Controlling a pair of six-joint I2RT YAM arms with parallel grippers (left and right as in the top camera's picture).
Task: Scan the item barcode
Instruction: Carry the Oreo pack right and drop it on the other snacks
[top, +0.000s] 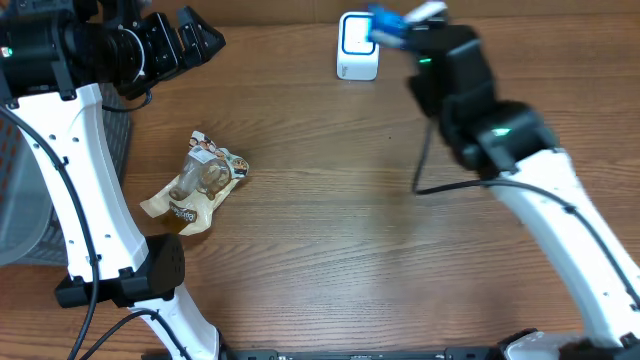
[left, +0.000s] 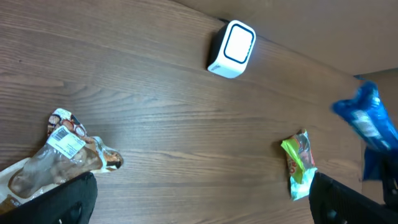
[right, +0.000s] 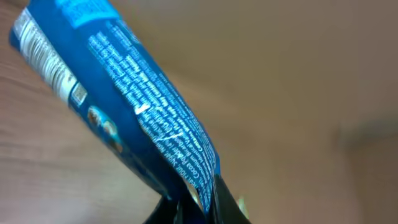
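While aloft, blue packet (top: 385, 26) lengthwise toward scanner (top: 355, 48).

Bare tabletop (top: 350, 230) between scanner (top: 357, 45) and pouch (top: 200, 182)

Overhead looks straight down on the table (top: 330, 230); left wrist, from well above, shares its white scanner (top: 357, 45) (left: 232, 48) (right wrist sits close against the blue packet (right: 124, 106)).

A brown wood-grain tabletop (top: 330, 230) fills nearly the whole view, its grain running left to right; soft, even light leaves a pale sheen near the middle; a grey mesh bin (top: 25, 220) sits at the left edge; past the far edge, a plain tan surface (left: 323, 25)
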